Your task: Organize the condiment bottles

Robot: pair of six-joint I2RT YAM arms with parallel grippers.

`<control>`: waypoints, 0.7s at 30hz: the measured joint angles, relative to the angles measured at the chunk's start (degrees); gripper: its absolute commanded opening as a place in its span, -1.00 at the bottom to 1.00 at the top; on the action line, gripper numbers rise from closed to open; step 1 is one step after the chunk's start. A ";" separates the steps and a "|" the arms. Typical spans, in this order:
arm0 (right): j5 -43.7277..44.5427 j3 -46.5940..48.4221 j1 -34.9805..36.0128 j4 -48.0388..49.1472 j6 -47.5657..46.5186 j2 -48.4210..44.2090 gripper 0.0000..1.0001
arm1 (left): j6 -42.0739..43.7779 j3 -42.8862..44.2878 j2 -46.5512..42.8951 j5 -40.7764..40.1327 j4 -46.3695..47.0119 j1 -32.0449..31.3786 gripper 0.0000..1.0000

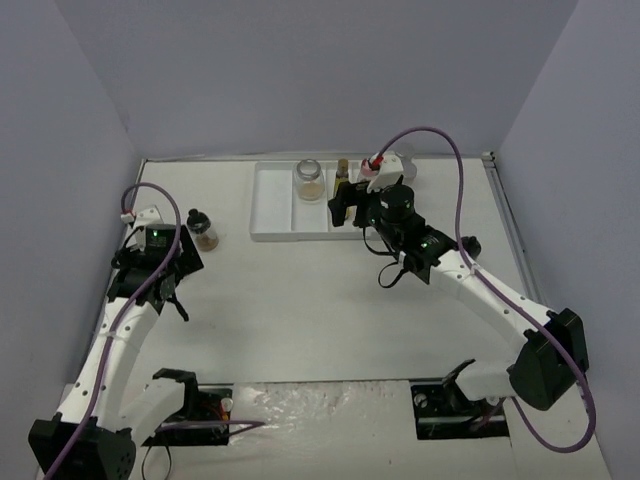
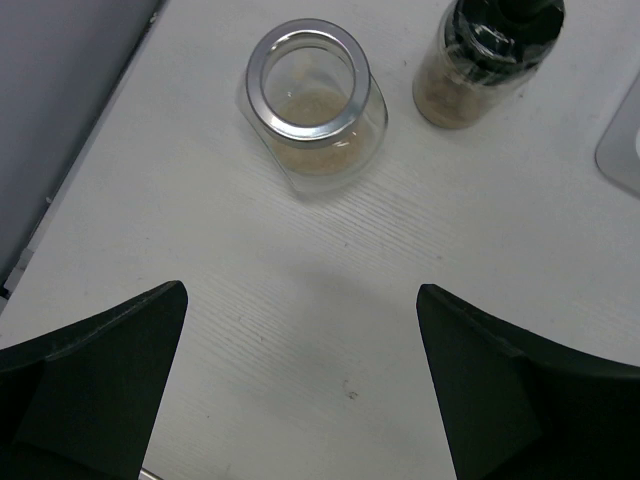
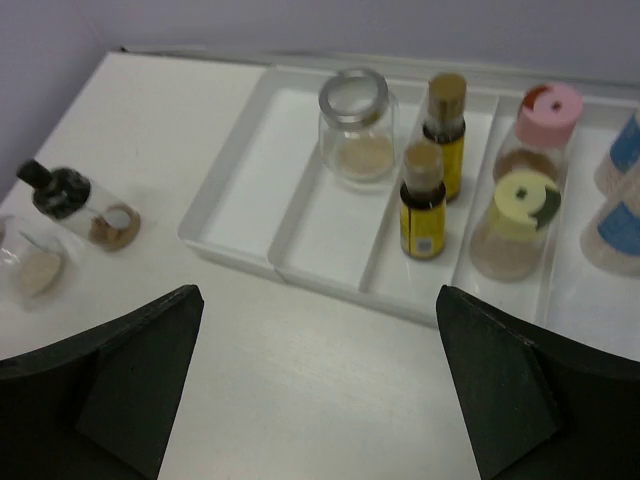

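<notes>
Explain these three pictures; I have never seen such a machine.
Two white robot arms are bolted to a table, each ending in a two-fingered claw. The wide picture looks down on the left arm and right arm. The other two come from cameras on the wrists, so the dark shapes at the bottom are each claw's own fingers. The left claw is open, facing a clear jar and a black-capped bottle on the table. The right claw, also open, faces a white tray holding a second jar, two amber bottles, a pink-capped bottle, a yellow-capped bottle and blue-labelled bottles. Neither claw holds anything.
</notes>
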 measured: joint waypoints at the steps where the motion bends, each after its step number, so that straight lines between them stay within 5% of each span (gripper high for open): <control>1: 0.00 -2.75 0.01 -0.66 0.39 -1.66 1.00 | -1.33 0.27 0.19 -0.85 -0.24 0.52 0.94; 7: -1.10 -14.22 0.01 -2.39 3.00 -8.10 1.00 | -12.59 1.80 4.59 -4.24 -0.88 3.02 0.90; 21: -3.14 -20.23 -0.68 -1.56 3.86 -13.58 1.00 | -29.78 10.62 19.96 -13.21 -0.98 4.65 0.85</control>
